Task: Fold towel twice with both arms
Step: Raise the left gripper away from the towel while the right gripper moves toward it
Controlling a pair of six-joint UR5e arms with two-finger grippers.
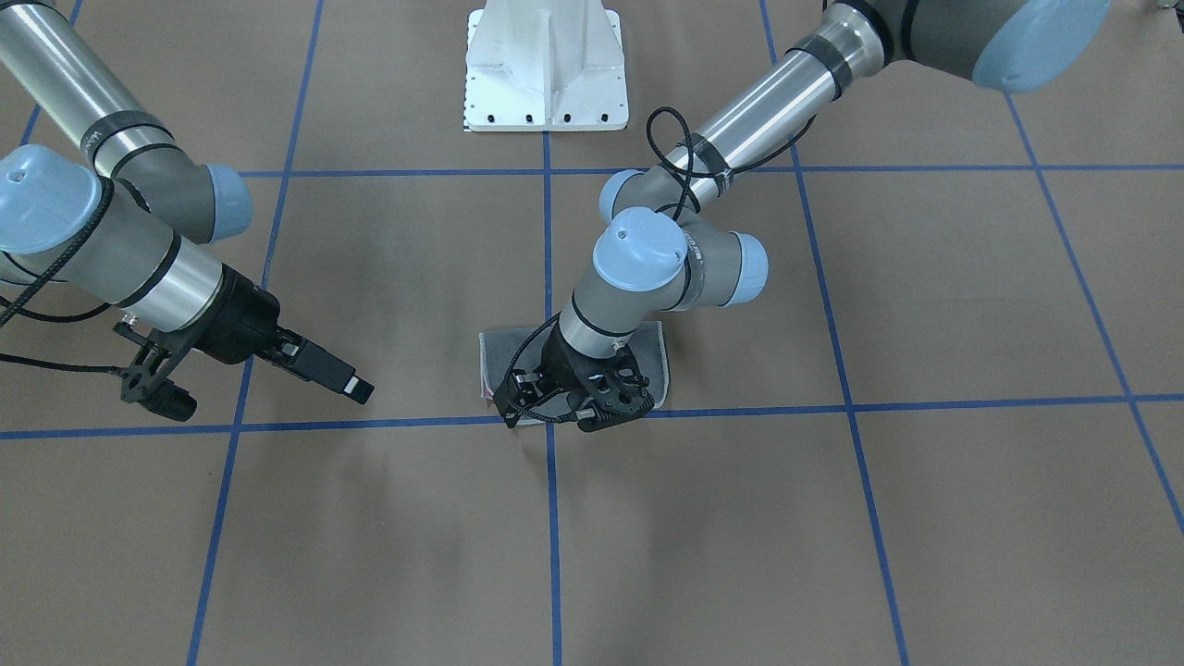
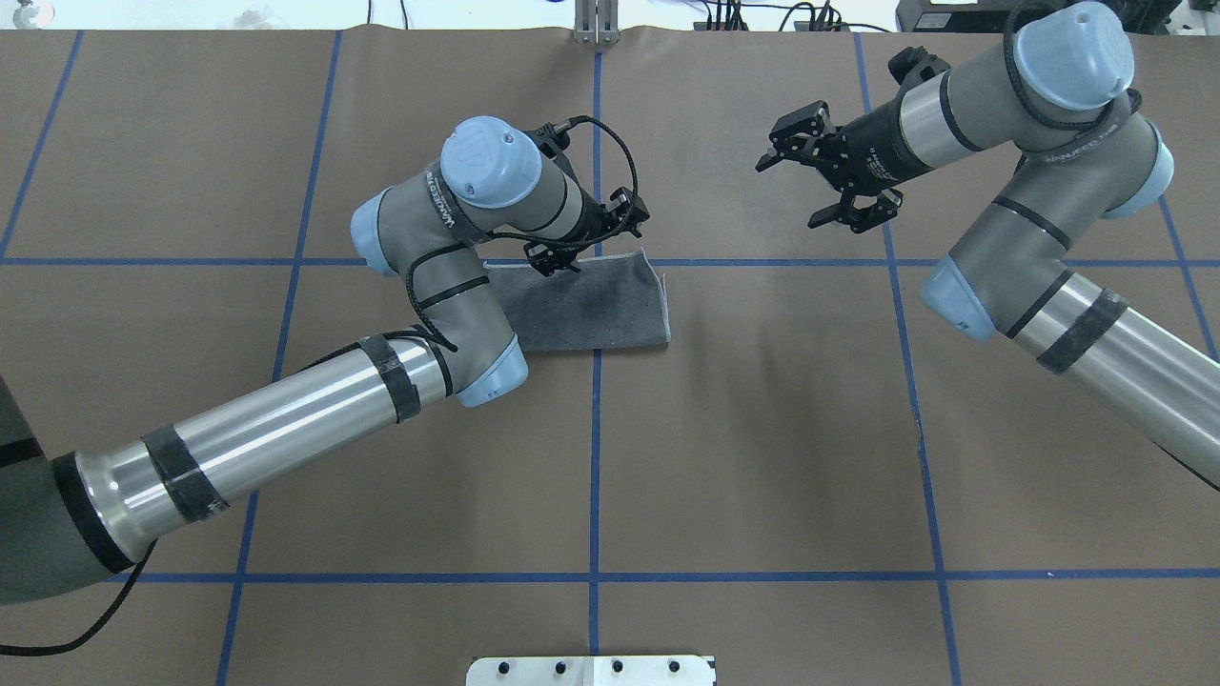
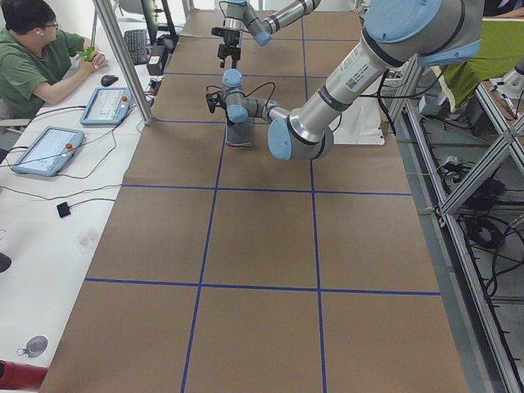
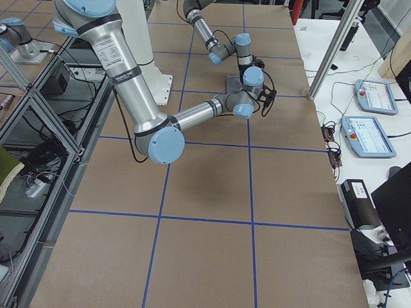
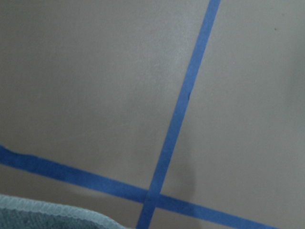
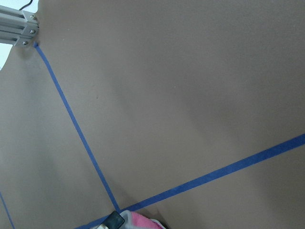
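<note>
The towel (image 2: 596, 310) lies folded into a rectangle, dark grey face up, by a blue tape crossing mid-table. A thin pink edge shows at one end (image 1: 487, 379). My left gripper (image 2: 572, 255) points down at the towel's far edge, touching or just above it. The gripper is open. The left wrist view shows only the towel's pale stitched edge (image 5: 52, 212) lying flat. My right gripper (image 2: 789, 195) is open and empty, held in the air well to the towel's right. A bit of pink cloth (image 6: 143, 222) shows in its wrist view.
The white pedestal base (image 1: 546, 74) stands at the robot's edge of the table. Blue tape lines (image 2: 596, 429) grid the brown table. An aluminium post (image 2: 596, 29) stands at the far edge. An operator (image 3: 33, 57) sits at a side desk with tablets.
</note>
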